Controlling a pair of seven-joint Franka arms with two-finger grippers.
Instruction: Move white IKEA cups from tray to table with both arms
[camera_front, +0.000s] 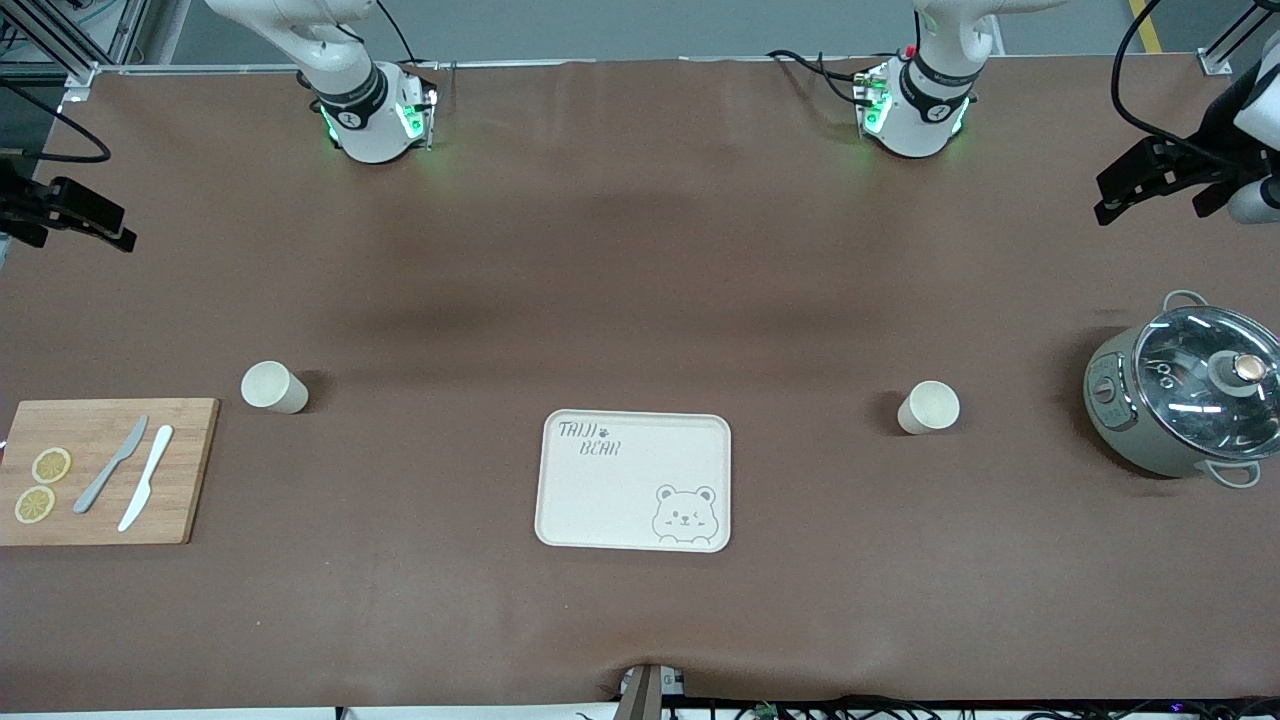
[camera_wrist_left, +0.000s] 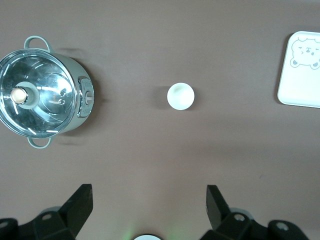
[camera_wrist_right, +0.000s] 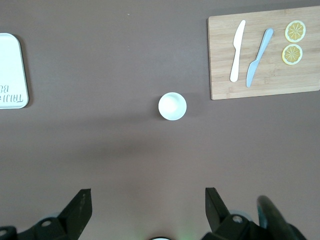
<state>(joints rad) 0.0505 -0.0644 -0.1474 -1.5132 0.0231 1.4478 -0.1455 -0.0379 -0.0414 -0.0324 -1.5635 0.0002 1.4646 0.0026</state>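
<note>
Brown table (camera_front: 640, 250), two white cups (camera_front: 273, 387).

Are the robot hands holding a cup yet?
No. The left end effector and right end effector are both open and empty; both cups stand on the table.

Both arms show glossy white shells banded with black joint rings, round bases glowing green with black cables trailing from them, and each ends in a matte black gripper, the left gripper (camera_front: 1150, 185) and right gripper (camera_front: 85, 215), with small screw holes by the fingers.
</note>
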